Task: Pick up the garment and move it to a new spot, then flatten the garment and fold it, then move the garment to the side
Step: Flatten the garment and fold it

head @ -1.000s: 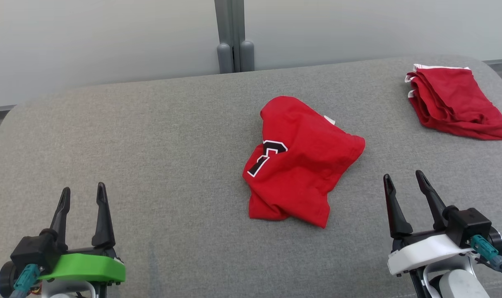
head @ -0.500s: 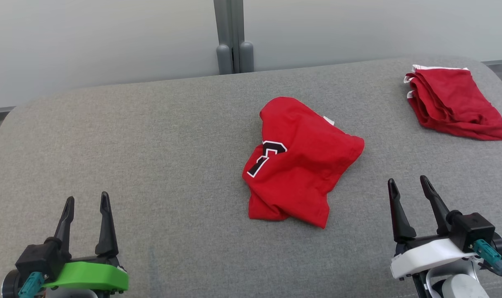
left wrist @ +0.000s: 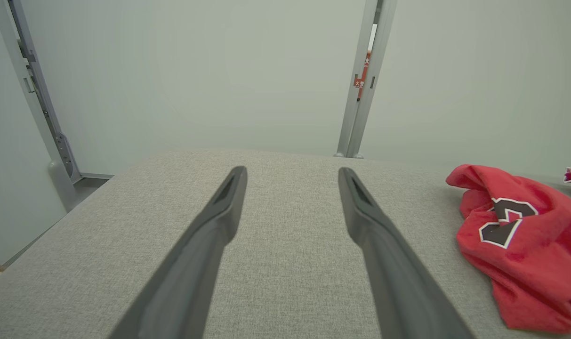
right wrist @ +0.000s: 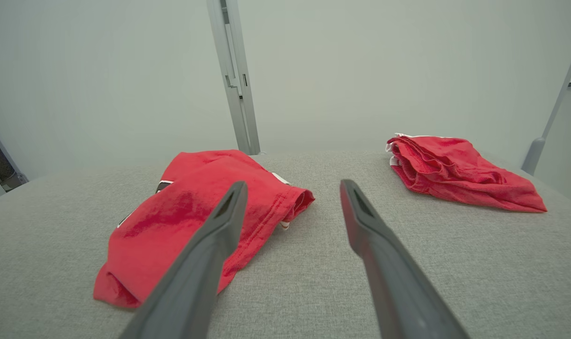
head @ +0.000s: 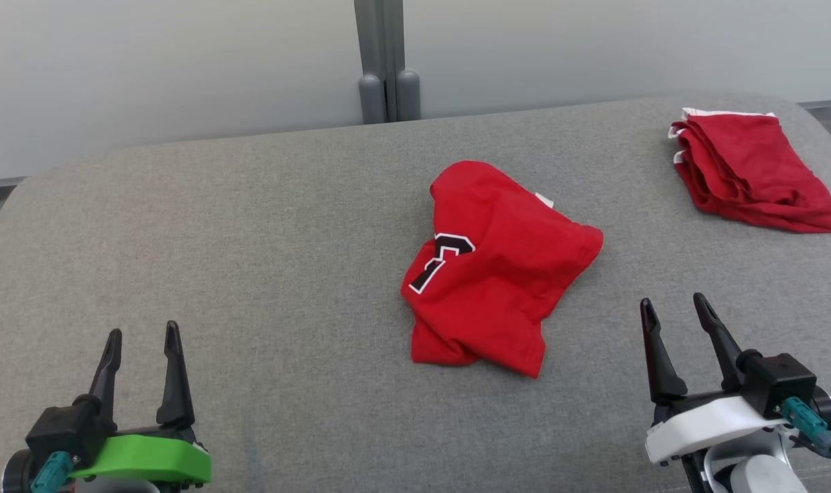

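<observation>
Robot at the cloth: a crumpled red garment (head: 504, 287) lies bunched near the middle of a grey fabric-covered worktop (head: 251, 239). A black numeral (head: 446, 259) edged in white shows on the side facing the robot's left.

The left pincer (head: 144, 329), on a green mount, hovers over the near left of the worktop. Its two dark fingers are spread and hold nothing, and it is well apart from the garment.

The right pincer (head: 672, 299), on a white mount, hangs at the near right, fingers likewise spread and empty. It is near the garment's right-hand edge but clear of it. Seen from the right wrist, the bunched cloth lies beyond and to the left of the fingers, partly behind the left-hand one.

A second red garment (head: 751, 171), folded and showing white trim at its far edge, rests at the far right corner of the worktop. Behind the worktop stands a pale wall (head: 182, 68) with a grey post (head: 386, 61).
</observation>
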